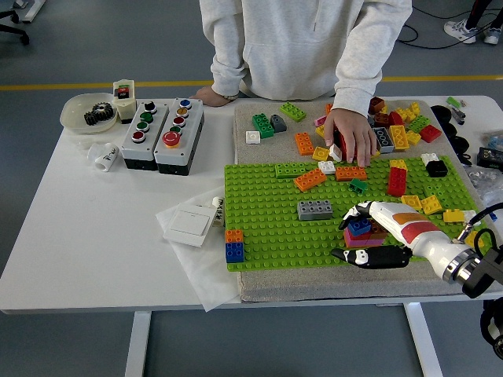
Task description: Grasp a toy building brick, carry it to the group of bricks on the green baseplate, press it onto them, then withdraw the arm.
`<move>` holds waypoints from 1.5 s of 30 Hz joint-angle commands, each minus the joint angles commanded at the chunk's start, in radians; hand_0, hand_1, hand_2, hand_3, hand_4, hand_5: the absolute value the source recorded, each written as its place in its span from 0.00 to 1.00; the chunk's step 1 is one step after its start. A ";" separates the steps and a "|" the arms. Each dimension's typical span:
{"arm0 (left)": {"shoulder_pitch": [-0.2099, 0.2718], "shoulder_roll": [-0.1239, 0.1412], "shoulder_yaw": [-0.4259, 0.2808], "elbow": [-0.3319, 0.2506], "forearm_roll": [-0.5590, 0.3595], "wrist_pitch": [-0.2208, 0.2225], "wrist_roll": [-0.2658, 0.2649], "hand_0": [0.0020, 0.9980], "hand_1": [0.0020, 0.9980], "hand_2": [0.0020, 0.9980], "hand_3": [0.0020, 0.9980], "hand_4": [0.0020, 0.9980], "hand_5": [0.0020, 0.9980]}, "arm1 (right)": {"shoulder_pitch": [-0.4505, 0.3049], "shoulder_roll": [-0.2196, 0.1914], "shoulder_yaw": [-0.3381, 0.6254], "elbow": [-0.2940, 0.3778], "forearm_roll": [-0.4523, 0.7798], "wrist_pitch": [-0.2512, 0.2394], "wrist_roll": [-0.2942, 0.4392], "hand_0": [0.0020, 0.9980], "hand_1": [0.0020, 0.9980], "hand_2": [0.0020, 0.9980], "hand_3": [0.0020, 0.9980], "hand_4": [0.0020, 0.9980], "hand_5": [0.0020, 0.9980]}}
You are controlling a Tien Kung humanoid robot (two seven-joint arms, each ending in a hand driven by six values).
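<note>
**Inspector:** Baseplate (267,228), green, fills the lower centre of the frame on a grey mat (259,287).

**Clerk:** Robot arm?

**Inspector:** Right hand (371,236) lies low at lower right, fingers curled around a blue brick (360,227) atop a pink-and-brown brick group (363,237).

**Clerk:** The person?

**Inspector:** One hand (350,136) rests, fingers down, on loose bricks (405,126) at upper right.

**Clerk:** Any writing?

**Inspector:** None legible.

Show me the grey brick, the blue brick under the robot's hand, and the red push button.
grey brick (315,209), head view, studded top.
blue brick (360,228), head view, top face.
red push button (171,138), head view, cap.
</note>
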 joint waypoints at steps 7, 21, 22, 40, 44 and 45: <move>-0.001 0.001 0.002 0.000 -0.003 0.000 -0.001 0.78 0.76 0.79 0.59 0.62 0.62 | -0.002 0.000 0.008 0.000 0.001 0.003 -0.003 0.71 0.67 0.71 0.58 0.90 0.64; -0.006 0.003 0.009 0.001 -0.013 0.002 -0.003 0.78 0.76 0.79 0.59 0.62 0.62 | -0.010 0.005 0.018 0.000 0.010 0.006 -0.001 0.71 0.67 0.71 0.58 0.90 0.64; -0.006 0.003 0.010 0.001 -0.014 0.002 -0.003 0.78 0.76 0.79 0.59 0.62 0.62 | -0.011 0.005 0.019 0.000 0.010 0.006 -0.001 0.71 0.67 0.71 0.58 0.90 0.64; -0.007 0.004 0.015 0.000 -0.018 0.002 -0.003 0.78 0.76 0.79 0.59 0.62 0.62 | -0.036 -0.002 0.046 0.000 0.013 0.014 -0.001 0.71 0.67 0.71 0.58 0.90 0.64; -0.007 0.004 0.016 0.000 -0.020 0.002 -0.004 0.78 0.76 0.79 0.59 0.62 0.62 | -0.041 -0.001 0.050 0.000 0.014 0.015 0.000 0.71 0.67 0.71 0.58 0.90 0.64; -0.007 0.004 0.017 0.000 -0.021 0.002 -0.004 0.78 0.76 0.79 0.59 0.62 0.62 | -0.041 -0.001 0.050 0.000 0.014 0.015 0.000 0.71 0.67 0.71 0.58 0.90 0.64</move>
